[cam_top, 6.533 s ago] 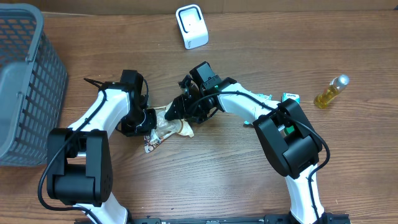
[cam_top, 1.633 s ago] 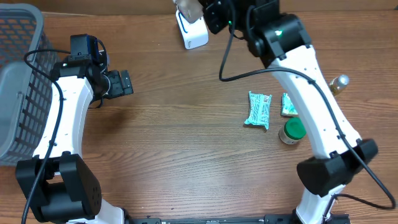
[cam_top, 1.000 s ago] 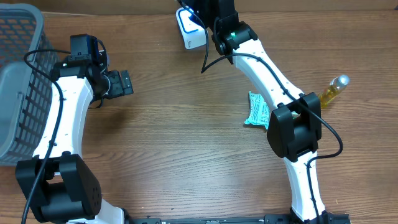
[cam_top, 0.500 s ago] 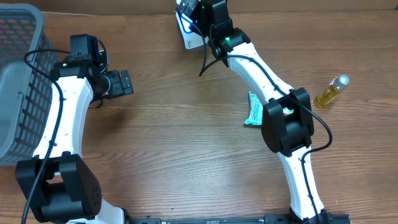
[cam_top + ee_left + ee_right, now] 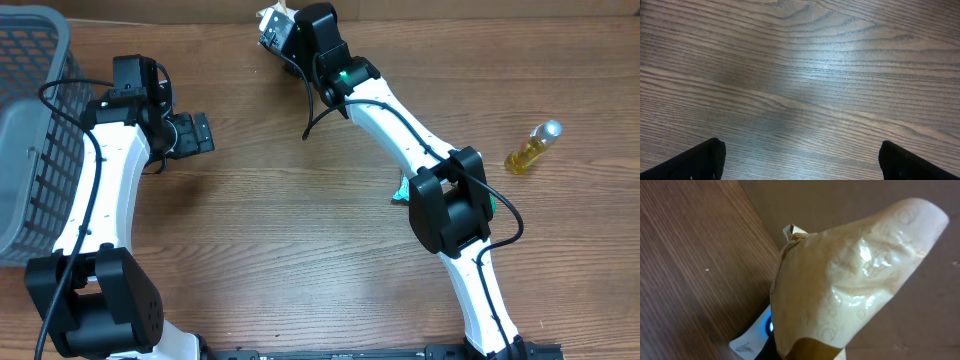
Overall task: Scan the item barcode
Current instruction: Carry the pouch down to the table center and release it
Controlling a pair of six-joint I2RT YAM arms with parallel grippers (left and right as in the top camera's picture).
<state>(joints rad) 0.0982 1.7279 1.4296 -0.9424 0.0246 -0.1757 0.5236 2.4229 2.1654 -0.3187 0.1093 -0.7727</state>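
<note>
shut tight at the right claw (image 5: 283,30), on a tan crinkled pouch (image 5: 840,280). held up off the wood at the far edge of the worktop (image 5: 300,260), left of middle, directly above the white scanner (image 5: 749,342). probably hung there to turn the printed side toward the blue light (image 5: 769,326); no barcode to be seen from either camera, so cannot say whether read or not.

at the left claw (image 5: 200,132): spread wide, gripping nothing, both fingers (image 5: 700,159) over bare wood toward the left edge, likely parked clear of the scan.

further out: 1 grey basket (image 5: 40,120) at the left edge, presumably for scanned goods; 1 teal packet (image 5: 400,188) half hidden under the right arm near the middle; 1 yellow bottle (image 5: 533,145) lying near the right edge, well apart from the scanner.

underneath, brown wood grain with a soft glare; behind the far edge, plain brown board (image 5: 840,200).
</note>
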